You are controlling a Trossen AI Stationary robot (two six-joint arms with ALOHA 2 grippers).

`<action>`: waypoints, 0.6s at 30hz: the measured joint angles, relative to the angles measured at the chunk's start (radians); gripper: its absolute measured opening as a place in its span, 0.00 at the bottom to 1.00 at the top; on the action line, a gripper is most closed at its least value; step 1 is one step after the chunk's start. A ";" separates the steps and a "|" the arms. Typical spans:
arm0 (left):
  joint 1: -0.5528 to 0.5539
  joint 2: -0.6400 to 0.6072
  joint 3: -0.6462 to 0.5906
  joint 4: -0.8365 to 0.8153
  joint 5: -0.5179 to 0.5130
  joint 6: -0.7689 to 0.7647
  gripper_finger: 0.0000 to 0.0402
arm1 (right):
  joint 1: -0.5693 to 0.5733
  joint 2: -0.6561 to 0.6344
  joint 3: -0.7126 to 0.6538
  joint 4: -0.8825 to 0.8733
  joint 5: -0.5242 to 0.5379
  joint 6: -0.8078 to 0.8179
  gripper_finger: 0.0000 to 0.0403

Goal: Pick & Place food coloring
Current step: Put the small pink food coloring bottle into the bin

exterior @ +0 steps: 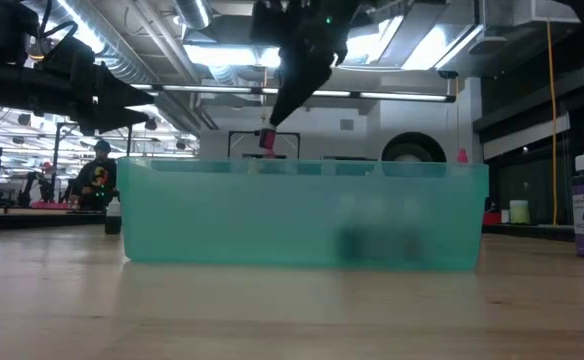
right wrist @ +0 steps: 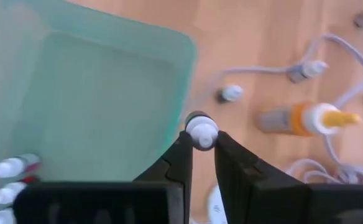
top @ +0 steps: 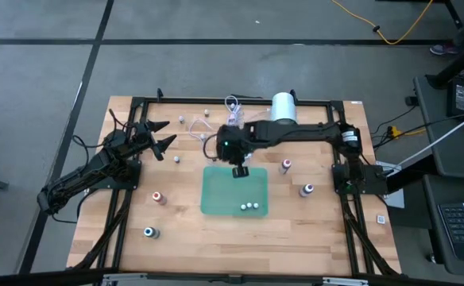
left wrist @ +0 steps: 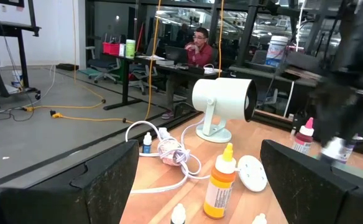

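Green tray (top: 216,195) sits under the right gripper (right wrist: 202,144), pinching a white-capped bottle (right wrist: 201,132); left gripper (top: 165,135) gapes empty.

Open tray (top: 216,195) floor (bottles (top: 251,206) cornered)

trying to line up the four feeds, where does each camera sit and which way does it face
High: above the table, looking straight down; shows both arms, the tray, the right hand over its far edge, the left hand open at the table's left.
Low: at table-top height, looking level at the tray's wall; the right arm comes down from above.
Left wrist: on the left arm, facing the white cylinder and the room; its own fingers show.
Right wrist: on the right arm, looking down; its hand grips a bottle.
Shared: high and right wrist views both show the tray.
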 joint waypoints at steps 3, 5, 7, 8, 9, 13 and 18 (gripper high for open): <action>0.000 0.000 0.000 0.000 0.000 0.000 0.83 | 0.056 0.000 -0.020 0.014 -0.001 0.022 0.15; 0.000 0.000 0.000 0.000 0.000 0.000 0.83 | 0.091 0.000 -0.034 0.018 -0.002 0.032 0.15; 0.000 0.000 0.000 0.000 0.000 0.000 0.83 | 0.119 0.000 -0.046 0.021 -0.002 0.053 0.14; 0.000 0.000 0.000 0.000 0.000 0.000 0.83 | 0.135 0.000 -0.054 0.022 0.000 0.067 0.14; 0.000 0.000 0.000 0.000 0.000 0.000 0.83 | 0.148 0.000 -0.063 0.024 0.000 0.074 0.15; 0.000 0.000 0.000 0.000 0.000 0.000 0.83 | 0.202 0.000 -0.106 0.052 0.000 0.085 0.15; 0.000 0.000 0.000 0.000 0.000 0.000 0.83 | 0.248 0.002 -0.182 0.110 -0.002 0.131 0.15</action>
